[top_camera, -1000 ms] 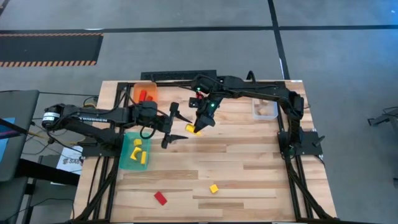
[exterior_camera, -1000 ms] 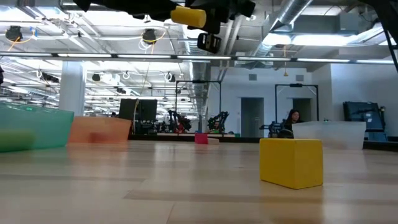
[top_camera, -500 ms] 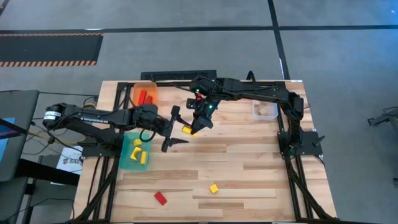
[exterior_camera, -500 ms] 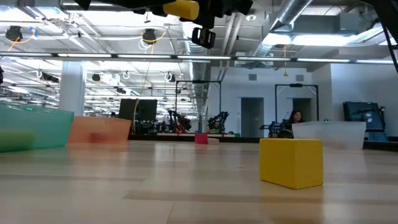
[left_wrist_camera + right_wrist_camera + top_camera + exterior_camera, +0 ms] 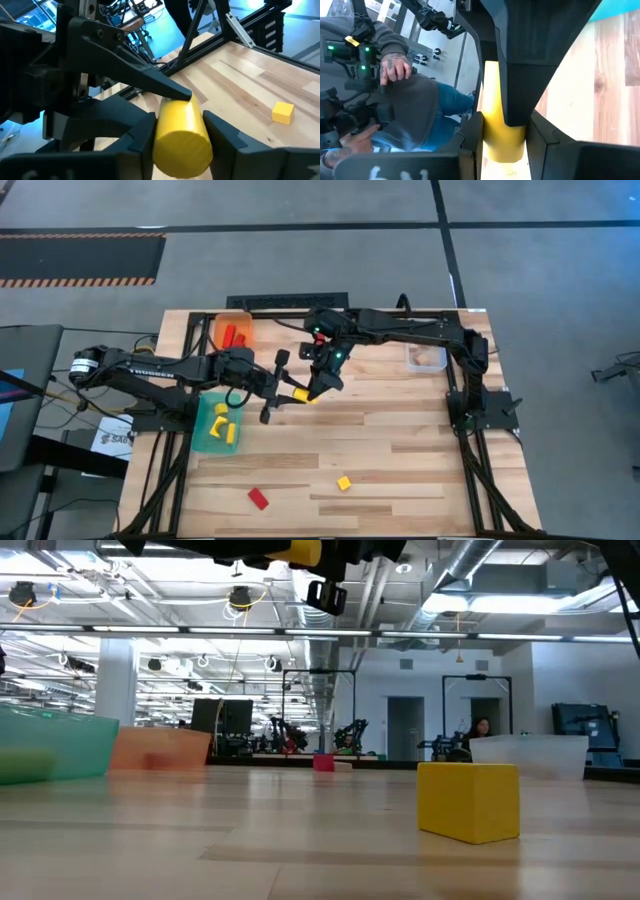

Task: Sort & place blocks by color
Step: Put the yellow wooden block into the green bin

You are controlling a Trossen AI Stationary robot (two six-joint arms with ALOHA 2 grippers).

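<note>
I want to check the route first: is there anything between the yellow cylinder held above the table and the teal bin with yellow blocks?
Nothing visible blocks it. Both the left hand and right hand grip the yellow cylinder in the air; bare table lies between it and the teal bin.

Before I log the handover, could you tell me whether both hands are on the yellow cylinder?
Yes, the left hand and right hand both clamp the yellow cylinder.

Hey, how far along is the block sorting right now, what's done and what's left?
Done: red blocks sit in the orange bin, yellow blocks in the teal bin. In hand: a yellow cylinder gripped mid-air between the left gripper and right gripper, apparently a handover. Left: one red block and one yellow cube on the table.
</note>
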